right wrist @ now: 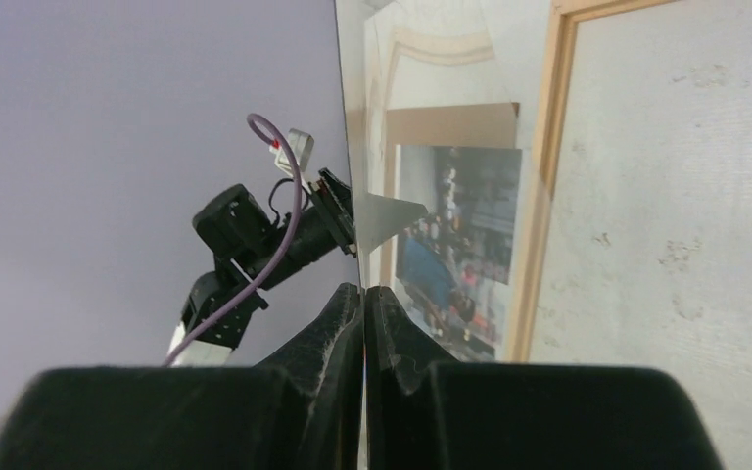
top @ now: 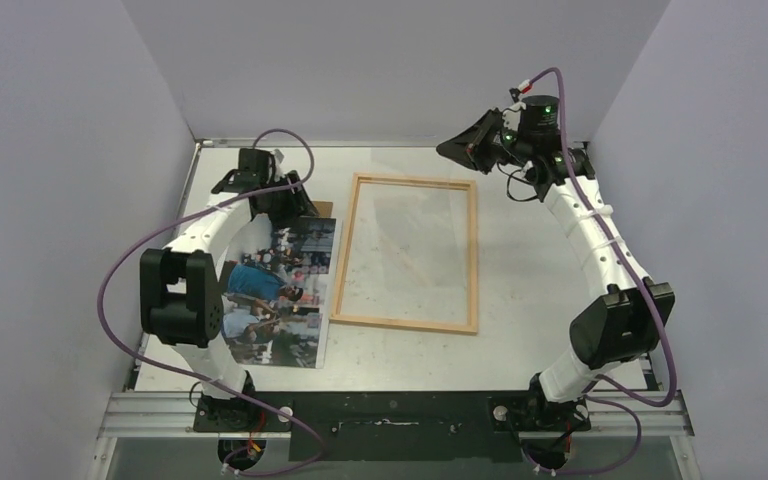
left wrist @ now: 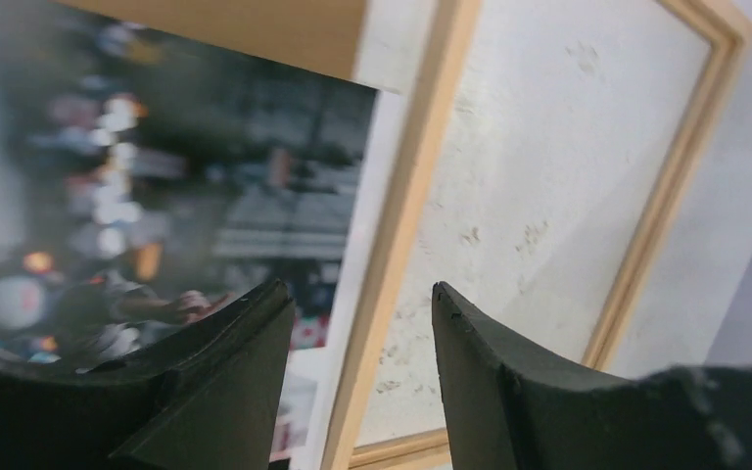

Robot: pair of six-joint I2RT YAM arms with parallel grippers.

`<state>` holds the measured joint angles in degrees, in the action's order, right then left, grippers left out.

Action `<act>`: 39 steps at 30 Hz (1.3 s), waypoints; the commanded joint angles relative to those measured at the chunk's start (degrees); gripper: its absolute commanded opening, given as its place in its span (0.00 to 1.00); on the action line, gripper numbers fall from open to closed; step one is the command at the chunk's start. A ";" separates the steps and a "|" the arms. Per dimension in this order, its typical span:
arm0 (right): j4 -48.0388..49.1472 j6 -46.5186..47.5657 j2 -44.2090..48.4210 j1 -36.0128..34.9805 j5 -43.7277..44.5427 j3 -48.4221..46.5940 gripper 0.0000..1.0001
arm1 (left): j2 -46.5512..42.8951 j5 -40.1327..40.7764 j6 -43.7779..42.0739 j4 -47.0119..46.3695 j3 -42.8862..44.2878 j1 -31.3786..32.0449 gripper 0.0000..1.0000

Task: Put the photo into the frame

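The photo [top: 285,290] is laid face up on the surface [top: 540,300] at 9 o'clock of the frame [top: 342,260], long edges just beside each other, so only a short sideways shift seems needed. The left pincer [left wrist: 358,289], jaws apart and empty, is poised at the photo's 12 o'clock end. The right pincer [right wrist: 364,294], jaws together, is held beyond the frame's 1 o'clock corner, holding a clear sheet over its opening.

A pale, scuffed table [top: 520,250] fills the enclosure, glossy enough to mirror the plain lavender walls [top: 380,60] around it. A brown backing board [top: 322,209] lies flat on its far left part, only a corner strip showing. A silver rail [top: 160,405] runs along the near edge.
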<state>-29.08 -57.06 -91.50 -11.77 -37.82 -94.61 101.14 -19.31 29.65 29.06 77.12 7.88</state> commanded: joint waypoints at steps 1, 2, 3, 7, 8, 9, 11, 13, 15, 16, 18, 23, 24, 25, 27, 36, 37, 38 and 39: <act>13.02 -11.93 -0.76 -1.44 -2.95 -2.09 0.00 | -4.61 11.41 4.32 0.57 -1.83 -4.07 0.52; 15.36 -14.06 -1.32 -2.02 -3.67 -2.84 0.00 | -4.43 11.03 4.88 0.45 -1.91 -5.11 0.52; 17.45 -16.07 -1.88 -2.52 -4.80 -4.19 0.00 | -4.11 10.54 4.98 0.21 -1.85 -5.91 0.52; 21.81 -20.30 -4.19 -5.14 -7.70 -10.22 0.00 | -1.85 11.19 4.72 -1.16 -1.30 -7.03 0.52; 21.13 -20.02 -4.59 -5.58 -8.30 -11.74 0.00 | -1.12 11.26 4.88 -1.94 -1.19 -7.08 0.52; 20.26 -19.99 -4.92 -6.05 -8.35 -12.54 0.00 | -0.40 11.25 5.15 -2.46 -1.14 -7.21 0.52; 20.13 -20.69 -5.16 -6.81 -8.19 -12.59 0.00 | 1.25 11.46 5.78 -2.75 -0.64 -7.40 0.51; 21.15 -22.53 -4.55 -7.40 -7.43 -10.59 0.00 | 2.30 12.52 6.41 -2.40 0.03 -7.58 0.51; 22.10 -23.93 -3.34 -7.93 -6.16 -7.88 0.00 | 2.96 15.21 6.73 -1.99 0.59 -7.57 0.51; 21.67 -23.68 -2.89 -8.04 -5.21 -6.80 0.00 | 3.19 16.59 6.86 -1.52 0.77 -7.59 0.51; 17.06 -21.40 -2.38 -8.33 -2.51 -5.54 0.00 | 3.50 21.95 6.90 0.27 1.08 -7.61 0.51; 15.28 -18.88 -2.53 -9.63 3.27 2.32 0.00 | 2.66 27.95 8.70 3.83 -0.55 -10.95 0.51; 15.12 -17.85 -3.37 -9.83 3.62 3.78 0.00 | 2.15 27.73 8.75 3.05 -1.70 -11.49 0.51; 15.87 -17.16 -4.19 -10.15 3.73 5.28 0.00 | 1.70 27.34 8.76 2.34 -2.80 -11.78 0.51; 17.99 -15.26 -5.87 -10.68 3.27 7.64 0.00 | 1.26 25.79 8.34 1.13 -4.46 -12.21 0.51; 24.60 -7.38 -13.59 -9.29 1.44 12.00 0.00 | 0.22 10.76 5.86 -3.02 -7.38 -12.18 0.51; 23.27 -5.97 -13.52 -8.88 1.79 11.99 0.00 | 0.20 9.58 5.23 -3.20 -7.30 -12.19 0.51; 22.10 -4.67 -13.50 -8.32 2.33 12.02 0.00 | 0.22 8.22 4.69 -3.69 -7.33 -12.19 0.51; 21.27 -3.50 -13.59 -7.63 2.64 12.13 0.00 | 0.20 6.79 4.30 -4.43 -7.34 -12.15 0.51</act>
<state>-9.30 -66.59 -106.87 -21.15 -35.92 -81.52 104.47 -5.39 36.32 29.28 69.38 -4.23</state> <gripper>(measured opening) 0.031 0.509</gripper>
